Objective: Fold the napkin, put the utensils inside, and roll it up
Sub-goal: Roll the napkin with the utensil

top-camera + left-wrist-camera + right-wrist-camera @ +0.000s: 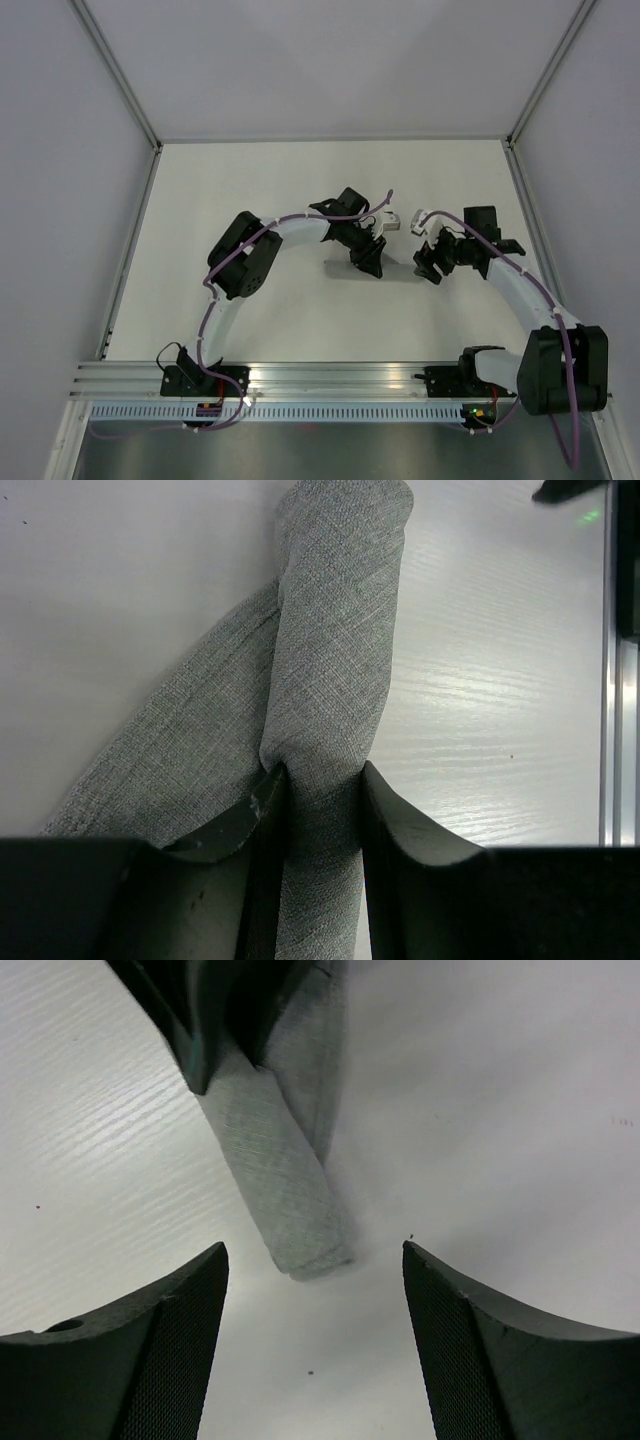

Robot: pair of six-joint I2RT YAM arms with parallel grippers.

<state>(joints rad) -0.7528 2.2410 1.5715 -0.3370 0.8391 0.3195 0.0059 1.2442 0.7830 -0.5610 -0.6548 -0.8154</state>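
The grey napkin [335, 630] is rolled into a tight tube lying on the white table, with a loose flap [170, 750] spreading out behind it. My left gripper [322, 770] is shut on the roll, one finger on each side. In the right wrist view the roll's free end [285, 1200] lies just ahead of my right gripper [315, 1248], which is open and empty, its jaws wide apart and not touching the cloth. In the top view the left gripper [368, 258] and right gripper [430, 266] face each other at mid-table. The utensils are not visible.
An aluminium rail [330, 380] carries both arm bases along the near edge and also shows in the left wrist view [615, 730]. Grey enclosure walls [60, 200] bound the table [250, 190] on the left, right and back.
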